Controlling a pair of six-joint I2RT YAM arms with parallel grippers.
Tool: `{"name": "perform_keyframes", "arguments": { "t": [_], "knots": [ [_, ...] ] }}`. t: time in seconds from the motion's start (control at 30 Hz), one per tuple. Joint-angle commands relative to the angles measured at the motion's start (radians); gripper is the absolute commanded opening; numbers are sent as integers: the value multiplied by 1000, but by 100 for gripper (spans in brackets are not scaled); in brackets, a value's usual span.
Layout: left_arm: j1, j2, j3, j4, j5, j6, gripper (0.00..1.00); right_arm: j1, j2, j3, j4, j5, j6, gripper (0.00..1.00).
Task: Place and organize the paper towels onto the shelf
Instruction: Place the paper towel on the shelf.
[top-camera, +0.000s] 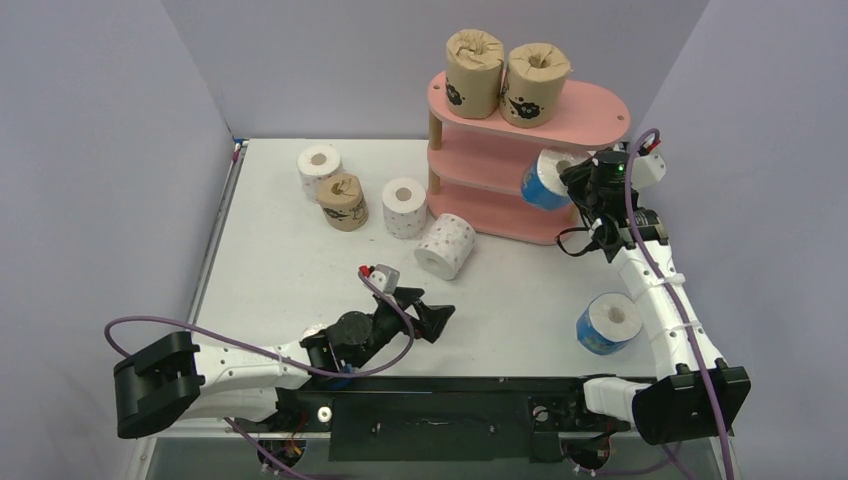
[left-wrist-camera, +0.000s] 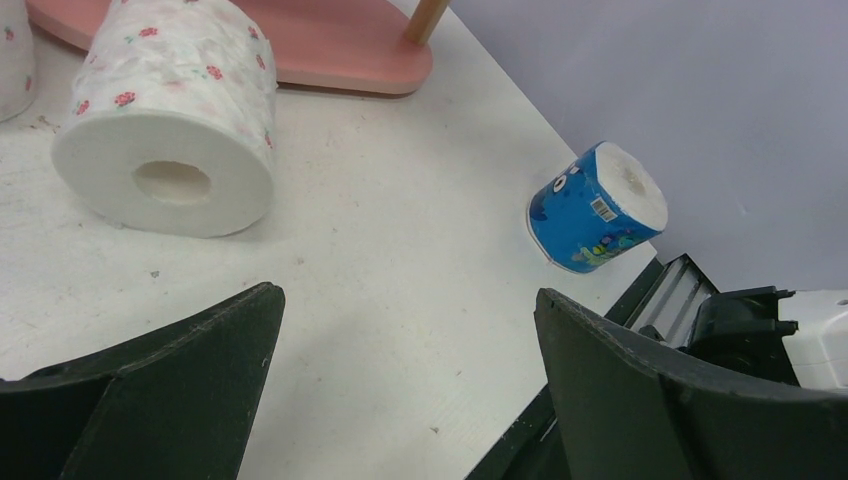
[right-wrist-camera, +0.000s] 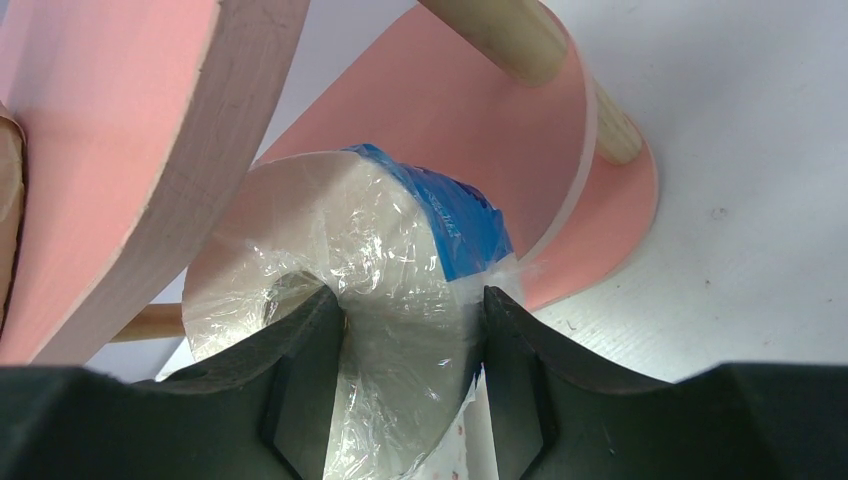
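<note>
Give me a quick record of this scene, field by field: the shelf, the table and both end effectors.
shelf top: two brown rolls, upright
right end effector: shut on blue roll, at shelf's end below top board
left end effector: open, empty, over table
table: three white rolls, one on its side; one brown roll; two loose blue rolls

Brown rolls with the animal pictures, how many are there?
3. Two stand side by side on the top board of the shelf: the left brown roll and the right brown roll. The third brown roll stands on the table between two white rolls. No others show.
</note>
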Motion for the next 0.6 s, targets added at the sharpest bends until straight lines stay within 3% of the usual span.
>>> {"name": "perform_keyframes", "arguments": {
  "t": [0.0, 0.57],
  "knots": [
    [-21, 3, 26, -10, -36, -40, 96, -11, 21, 52, 105, 32, 26, 37],
    [-56, 50, 41, 2, -70, -40, 96, -2, 29, 61, 136, 22, 62, 36]
  ]
}}
